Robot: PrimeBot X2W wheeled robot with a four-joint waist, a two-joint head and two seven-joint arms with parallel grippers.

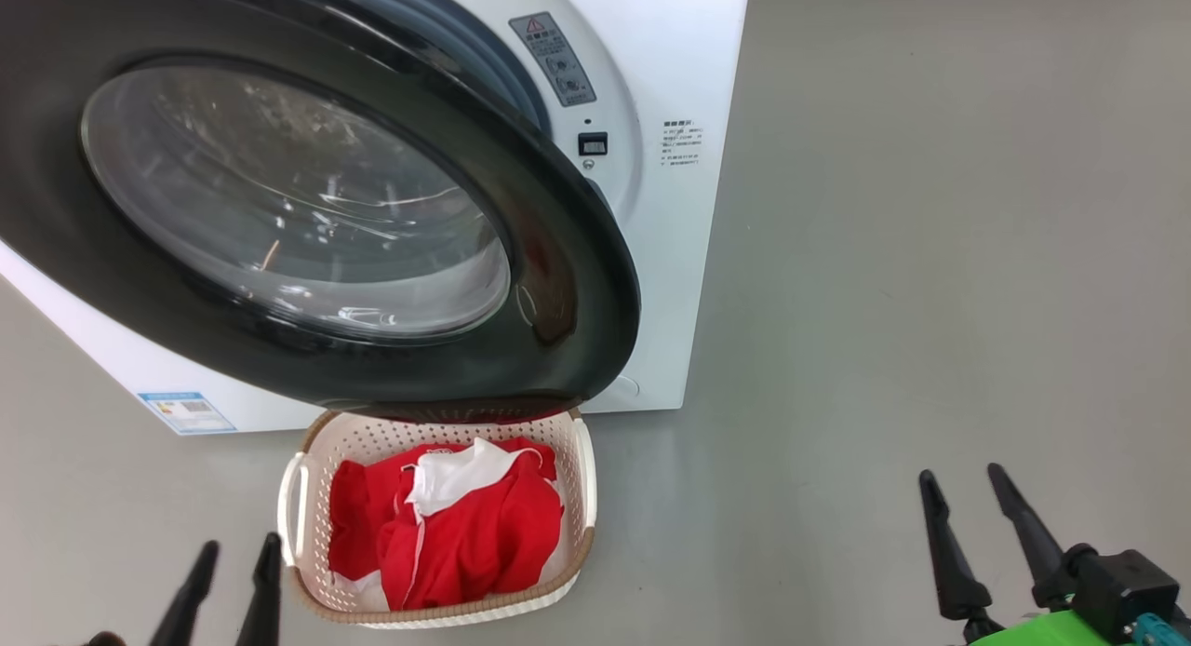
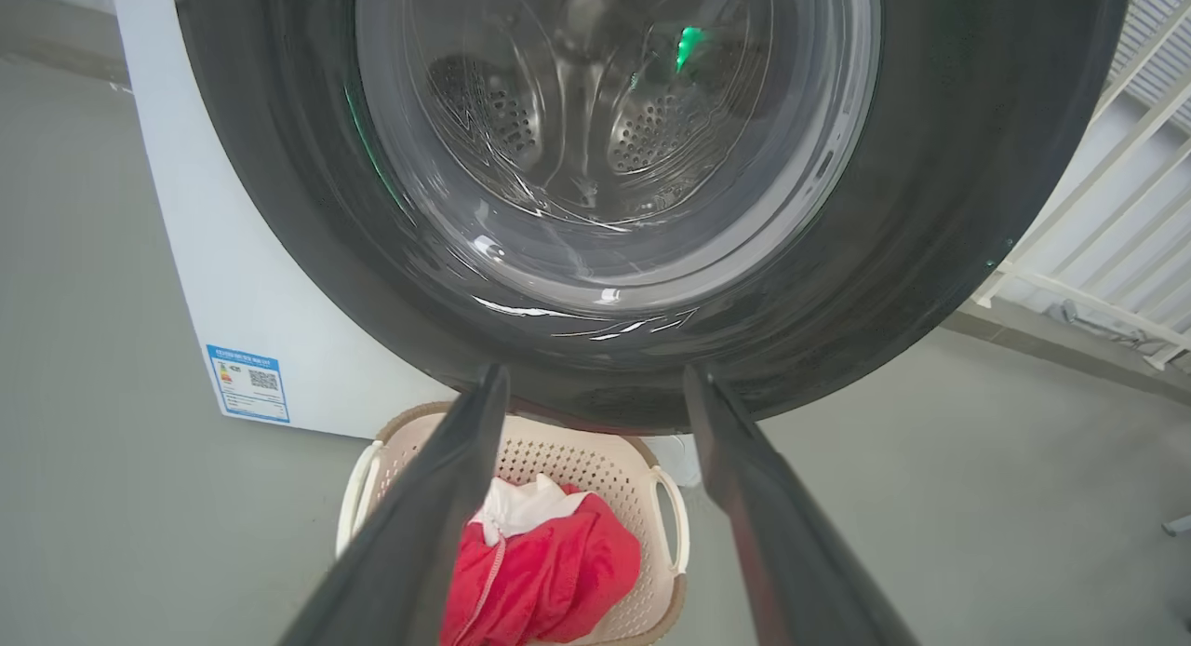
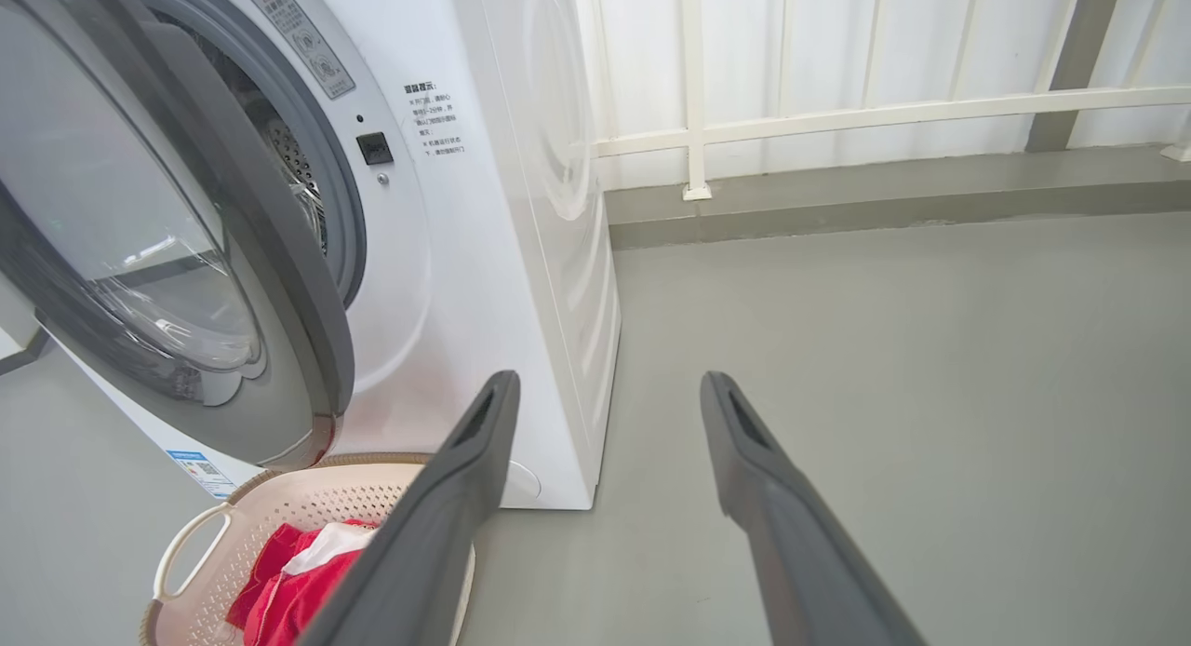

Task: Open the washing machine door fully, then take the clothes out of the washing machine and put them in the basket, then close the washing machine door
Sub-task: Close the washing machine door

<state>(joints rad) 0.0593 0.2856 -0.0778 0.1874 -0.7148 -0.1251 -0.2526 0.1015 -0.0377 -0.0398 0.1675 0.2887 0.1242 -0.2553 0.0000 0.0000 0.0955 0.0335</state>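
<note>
While the left gripper [image 1: 242, 540] and right gripper [image 1: 959, 472] gape empty, the washing machine door [image 1: 558, 283] stands ajar, opening leftward.

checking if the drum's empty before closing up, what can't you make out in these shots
- Inside of the drum: in the head view the washing machine door covers it; in the left wrist view the glass distorts it.
- Back rim of the basket: head view, under the door's lower edge.
- Part of the clothes: right wrist view, behind one finger of the right gripper.
- Printed label beside the door: too small to read.
</note>
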